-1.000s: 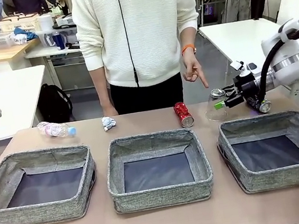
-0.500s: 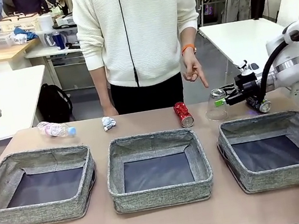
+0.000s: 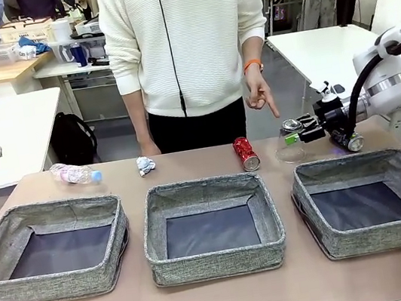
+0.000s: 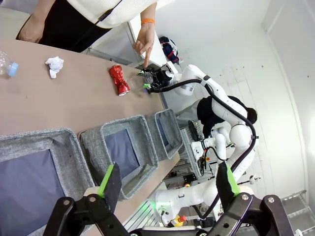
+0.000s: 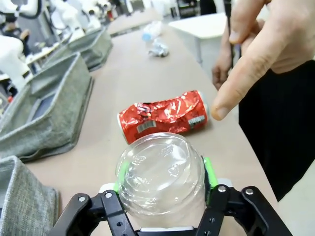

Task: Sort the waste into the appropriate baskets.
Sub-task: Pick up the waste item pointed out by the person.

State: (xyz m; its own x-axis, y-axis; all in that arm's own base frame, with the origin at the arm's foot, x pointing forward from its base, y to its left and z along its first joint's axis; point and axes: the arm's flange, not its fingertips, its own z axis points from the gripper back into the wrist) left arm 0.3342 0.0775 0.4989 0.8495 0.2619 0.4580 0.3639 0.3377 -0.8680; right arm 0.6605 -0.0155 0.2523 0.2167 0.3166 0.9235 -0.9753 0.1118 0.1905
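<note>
Right wrist view: your right fingers [image 5: 209, 171] are clenching on the clear plastic cup [image 5: 157, 162].
Both green pads [image 5: 120, 180] are touching its sides, the cup sitting squarely between them, near the counter's [image 5: 147, 69] far edge behind the right basket [image 3: 375, 239]; you should be squeezing lightly, since thin plastic probably buckles, and lifting clear of the red can [image 5: 165, 115] lying just beyond. Your left fingers [image 4: 106, 179] are hanging spread, empty.

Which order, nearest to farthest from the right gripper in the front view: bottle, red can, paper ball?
1. Red can, just left of the right gripper.
2. Paper ball, mid-table.
3. Bottle, far left.
</note>
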